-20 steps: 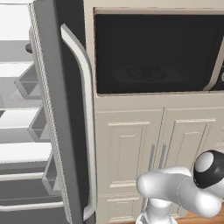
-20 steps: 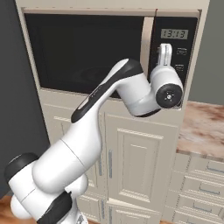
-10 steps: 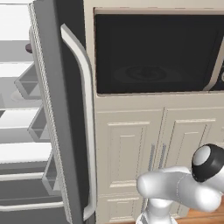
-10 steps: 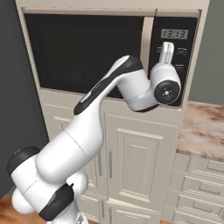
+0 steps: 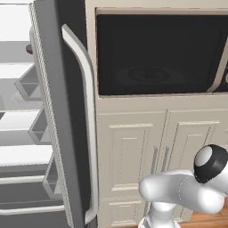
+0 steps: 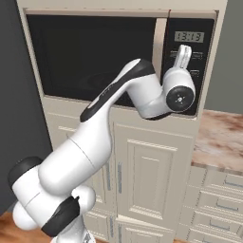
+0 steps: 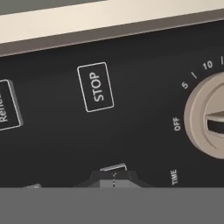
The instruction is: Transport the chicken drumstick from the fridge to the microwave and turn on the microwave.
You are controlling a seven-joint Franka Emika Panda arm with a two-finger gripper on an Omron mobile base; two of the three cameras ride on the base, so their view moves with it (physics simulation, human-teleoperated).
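Kitchen cabinetry in cream frames the left base view, where the fridge [image 5: 58,111] stands with its door swung open, white shelves and door bins showing at the left. The bins look empty. Beside it the microwave [image 5: 156,53] is closed, its black glass showing only the faint ring of the plate inside; I judge the chicken drumstick sits in there, though I cannot make it out through the glass.

From the right base view, my arm reaches up across the microwave door to the control panel [image 6: 190,61], with my gripper [image 6: 182,52] pointing up the panel just below the clock display [image 6: 189,36]. Its fingers look drawn close together and carry nothing, but I cannot tell for sure how wide they stand.

At the hand view, the panel fills the background: a STOP button [image 7: 95,86] sits ahead, a tan timer dial [image 7: 210,120] at the right edge, and a partly cut-off button [image 7: 5,111] at the left. My fingertips [image 7: 113,177] are low in front of a raised key. The risk, as I judge it, is a push landing on STOP or a neighbouring key, since the buttons lie near one another, leaving the oven off.
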